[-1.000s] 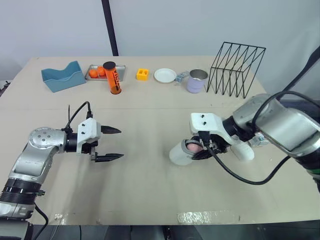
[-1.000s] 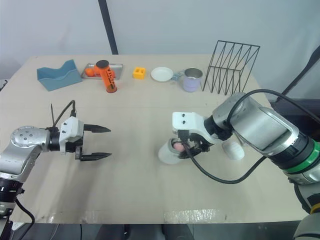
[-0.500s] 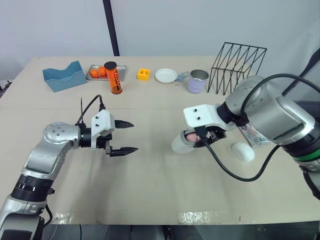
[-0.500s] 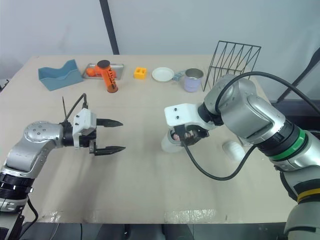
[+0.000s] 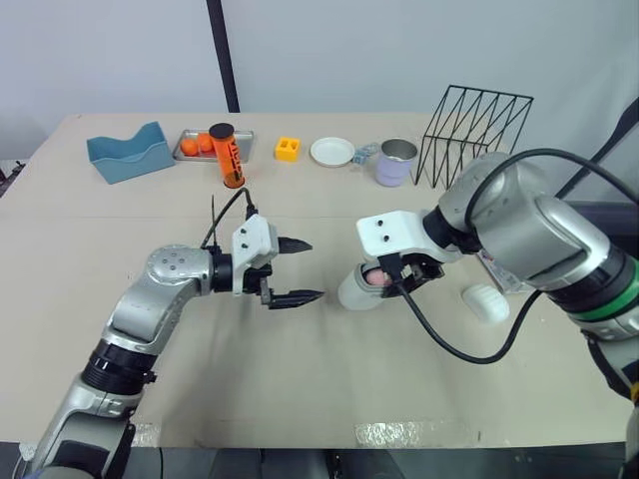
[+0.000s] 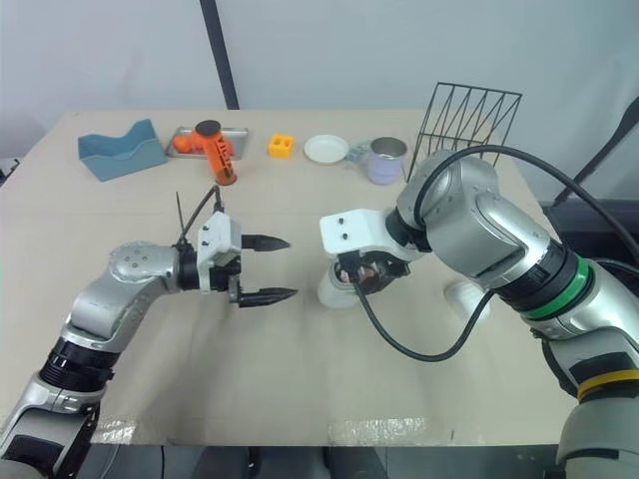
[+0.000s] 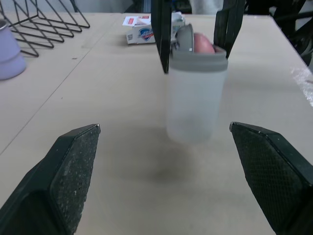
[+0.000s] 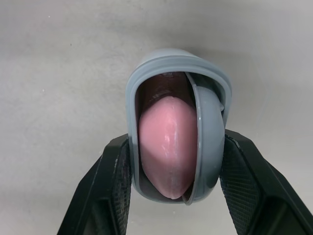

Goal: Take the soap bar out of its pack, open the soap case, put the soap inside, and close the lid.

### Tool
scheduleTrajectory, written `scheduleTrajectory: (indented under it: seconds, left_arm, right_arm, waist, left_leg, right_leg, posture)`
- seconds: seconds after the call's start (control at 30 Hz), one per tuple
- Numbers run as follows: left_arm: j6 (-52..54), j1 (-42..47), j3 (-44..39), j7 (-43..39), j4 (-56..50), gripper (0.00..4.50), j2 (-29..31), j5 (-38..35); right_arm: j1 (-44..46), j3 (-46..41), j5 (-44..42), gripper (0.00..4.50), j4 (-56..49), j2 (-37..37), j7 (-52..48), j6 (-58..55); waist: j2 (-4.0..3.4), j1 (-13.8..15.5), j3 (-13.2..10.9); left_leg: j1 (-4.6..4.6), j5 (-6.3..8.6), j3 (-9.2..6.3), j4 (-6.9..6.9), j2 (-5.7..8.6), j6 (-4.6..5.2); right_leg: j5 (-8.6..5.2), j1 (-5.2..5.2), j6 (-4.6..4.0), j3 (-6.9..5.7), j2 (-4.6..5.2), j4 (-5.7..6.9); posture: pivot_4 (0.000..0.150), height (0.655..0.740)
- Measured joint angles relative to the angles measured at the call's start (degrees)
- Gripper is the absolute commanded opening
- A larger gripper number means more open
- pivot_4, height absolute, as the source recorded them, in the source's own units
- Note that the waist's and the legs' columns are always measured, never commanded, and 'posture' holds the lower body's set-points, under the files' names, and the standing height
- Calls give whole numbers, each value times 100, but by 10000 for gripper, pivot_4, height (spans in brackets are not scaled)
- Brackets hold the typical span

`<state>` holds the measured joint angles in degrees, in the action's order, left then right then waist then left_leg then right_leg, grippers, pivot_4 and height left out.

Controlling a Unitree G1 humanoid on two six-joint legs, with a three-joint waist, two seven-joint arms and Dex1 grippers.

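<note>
Your right tool is clenched on the soap case at its open mouth, mid-tabletop; the pink soap sits inside. Left tool released, near, facing the case. Case looks light, stiff, slick plastic: take its body across the narrow sides.

Far across the desk I see a blue holder, a tray of oranges, an orange canister, a yellow block, a white plate, a lavender mug, a wire rack.

No legible text: soap pack bears blue logo (lettering too small); orange canister print unreadable.
</note>
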<state>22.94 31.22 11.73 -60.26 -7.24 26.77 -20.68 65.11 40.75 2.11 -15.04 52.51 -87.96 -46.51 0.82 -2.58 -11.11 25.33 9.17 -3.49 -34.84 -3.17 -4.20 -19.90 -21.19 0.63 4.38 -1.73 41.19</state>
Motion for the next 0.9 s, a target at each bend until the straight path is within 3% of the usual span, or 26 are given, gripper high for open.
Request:
scheduleTrajectory:
  seconds: [0.17,0.9]
  left_arm:
    - [138,226,270,144,2,44991,-321,63]
    - [311,479,631,123,261,44991,-519,298]
  right_arm:
    - [-66,32,90,20795,-51,-40,-1,-51]
    - [158,243,389,20795,588,-456,-65,-81]
  waist:
    - [0,1,0]
    - [0,-3,0]
  left_leg:
    - [0,0,-5,-3,2,0]
    - [-1,-1,-12,-8,6,-1]
  right_leg:
    - [0,3,0,-3,0,1]
    - [0,9,1,-7,2,2]
  posture:
    - [1500,7371]
    - [1500,7371]
